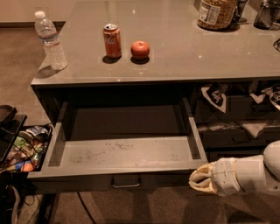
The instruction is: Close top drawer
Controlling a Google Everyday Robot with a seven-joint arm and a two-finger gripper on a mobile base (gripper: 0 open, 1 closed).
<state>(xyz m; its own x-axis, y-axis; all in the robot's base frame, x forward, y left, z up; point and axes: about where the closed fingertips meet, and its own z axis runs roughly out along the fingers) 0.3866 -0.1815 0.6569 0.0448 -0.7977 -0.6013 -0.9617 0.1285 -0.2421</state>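
Observation:
The top drawer point(122, 151) is pulled far out from under the grey counter. Its scuffed light grey floor is bare, and its small metal bar handle point(126, 182) shows at the middle of the front edge. My gripper point(200, 181), cream-coloured on a white arm, comes in from the right. It sits just in front of the drawer's front right corner, at about the height of the drawer front. Its fingers point left and lie pressed together with nothing between them.
On the counter point(175, 57) stand a water bottle point(50, 40), a red soda can point(112, 40), a red apple point(140, 50) and a jar point(214, 13). Open shelves with snack bags point(216, 97) lie right of the drawer. A bin of packets point(24, 148) stands at left.

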